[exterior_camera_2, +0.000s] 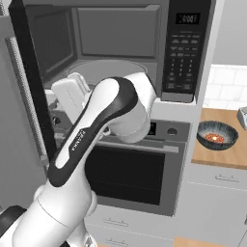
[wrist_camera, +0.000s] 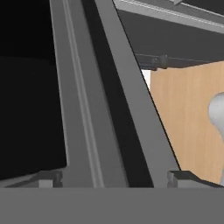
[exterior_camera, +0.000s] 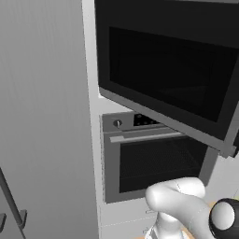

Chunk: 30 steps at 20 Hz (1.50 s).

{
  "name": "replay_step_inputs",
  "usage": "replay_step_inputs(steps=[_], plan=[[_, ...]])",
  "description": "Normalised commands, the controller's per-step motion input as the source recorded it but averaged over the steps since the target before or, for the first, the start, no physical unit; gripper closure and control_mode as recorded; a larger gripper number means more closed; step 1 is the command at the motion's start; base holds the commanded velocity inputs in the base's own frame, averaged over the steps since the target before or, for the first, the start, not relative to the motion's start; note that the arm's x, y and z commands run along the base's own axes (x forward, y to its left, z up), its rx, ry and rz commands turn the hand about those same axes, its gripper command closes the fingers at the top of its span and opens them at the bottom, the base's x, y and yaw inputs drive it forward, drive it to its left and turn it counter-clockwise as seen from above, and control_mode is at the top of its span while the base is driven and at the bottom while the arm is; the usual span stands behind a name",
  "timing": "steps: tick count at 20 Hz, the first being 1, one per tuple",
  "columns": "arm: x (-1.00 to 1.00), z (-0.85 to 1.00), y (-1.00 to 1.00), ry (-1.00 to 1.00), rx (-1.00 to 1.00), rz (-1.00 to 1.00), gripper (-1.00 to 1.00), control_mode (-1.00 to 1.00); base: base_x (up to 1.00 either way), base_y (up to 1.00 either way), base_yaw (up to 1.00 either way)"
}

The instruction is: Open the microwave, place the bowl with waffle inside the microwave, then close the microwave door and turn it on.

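Nearest your hand camera, the microwave door runs between the released jaws, swung wide so the bowl, right of the oven on the counter, can enter.

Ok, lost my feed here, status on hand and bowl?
Hand open, empty, at microwave door. Door swung open. Bowl with waffle on counter, right of oven.

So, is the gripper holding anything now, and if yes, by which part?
Nothing is held. The gripper is open, its tips apart on either side of the microwave door edge, not clamped on it. The bowl sits on the counter.
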Motion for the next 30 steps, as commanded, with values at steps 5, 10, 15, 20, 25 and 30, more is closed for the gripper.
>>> replay_step_inputs(steps=[5, 10, 15, 20, 25, 30], plan=[[-0.57, 0.02, 1.0, 0.09, 0.0, 0.14, -1.0, -1.0, 0.0, 0.0, 0.0], [-0.14, 0.0, 0.83, 0.01, 0.0, -0.01, -1.0, -1.0, 0.0, 0.0, 0.0], [-0.01, 0.0, -0.38, -0.02, 0.01, -0.03, -1.0, -1.0, 0.0, 0.0, 0.0], [0.0, 0.0, -1.0, -0.02, 0.06, -0.27, -1.0, -1.0, 0.0, 0.0, 0.0], [0.0, -0.04, -1.0, -0.2, 0.0, -0.21, -1.0, -1.0, 0.0, 0.0, 0.0], [0.04, -0.11, -1.0, -0.27, 0.0, -0.17, -1.0, -1.0, 0.0, 0.0, 0.0]])
